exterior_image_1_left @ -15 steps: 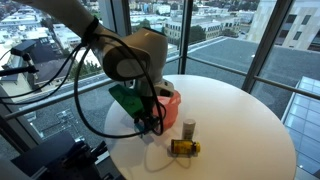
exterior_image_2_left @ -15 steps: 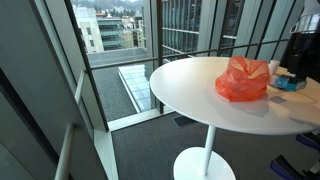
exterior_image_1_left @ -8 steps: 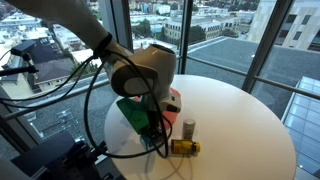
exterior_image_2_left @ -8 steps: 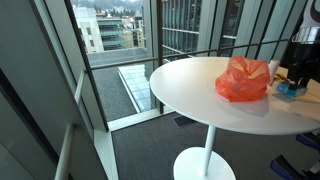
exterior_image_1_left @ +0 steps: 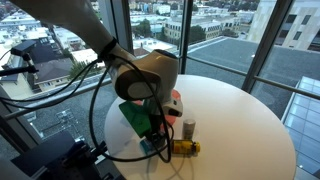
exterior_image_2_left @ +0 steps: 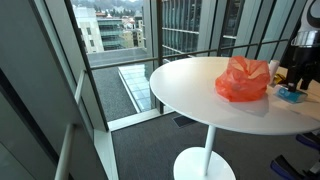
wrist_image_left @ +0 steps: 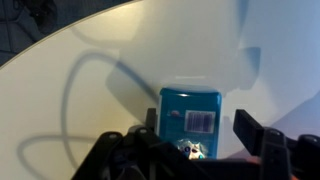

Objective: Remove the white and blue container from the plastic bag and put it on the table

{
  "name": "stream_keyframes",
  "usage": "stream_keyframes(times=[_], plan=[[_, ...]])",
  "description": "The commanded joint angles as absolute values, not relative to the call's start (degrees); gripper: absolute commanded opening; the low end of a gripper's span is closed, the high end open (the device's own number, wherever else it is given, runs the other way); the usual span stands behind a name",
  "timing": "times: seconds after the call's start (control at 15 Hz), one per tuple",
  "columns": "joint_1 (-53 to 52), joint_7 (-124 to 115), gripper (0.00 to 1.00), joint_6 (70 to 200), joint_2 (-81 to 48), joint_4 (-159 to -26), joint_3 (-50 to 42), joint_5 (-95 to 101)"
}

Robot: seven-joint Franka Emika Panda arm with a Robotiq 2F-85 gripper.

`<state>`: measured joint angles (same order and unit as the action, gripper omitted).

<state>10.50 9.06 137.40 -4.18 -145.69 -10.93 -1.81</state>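
- My pincer (wrist_image_left: 197, 122) reaches in from the bottom edge of the wrist view, its jaws spread wider than the white and blue container (wrist_image_left: 190, 104) between them. There is a clear gap on the picture's right side.
- The container sits on the white round worktop (wrist_image_left: 80, 70), teal top facing the camera, with a barcode label.
- In an exterior view, at the far right edge, my pincer (exterior_image_2_left: 295, 78) hangs just above the container (exterior_image_2_left: 291, 96). The orange plastic bag (exterior_image_2_left: 243, 80) lies beside it on the worktop (exterior_image_2_left: 190, 90).
- In an exterior view, a small upright bottle (exterior_image_1_left: 187, 127) and a yellow one lying down (exterior_image_1_left: 185, 147) are near my arm.
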Motion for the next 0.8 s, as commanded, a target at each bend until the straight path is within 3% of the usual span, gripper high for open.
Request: stream_keyframes(times=[0.0,0.73], plan=[[10.7,8.2,1.0,135.1,-3.3,-143.8,-11.0,-0.4],[8.0,4.0,1.0,123.6,-2.5,-131.6,-8.4,-0.1]])
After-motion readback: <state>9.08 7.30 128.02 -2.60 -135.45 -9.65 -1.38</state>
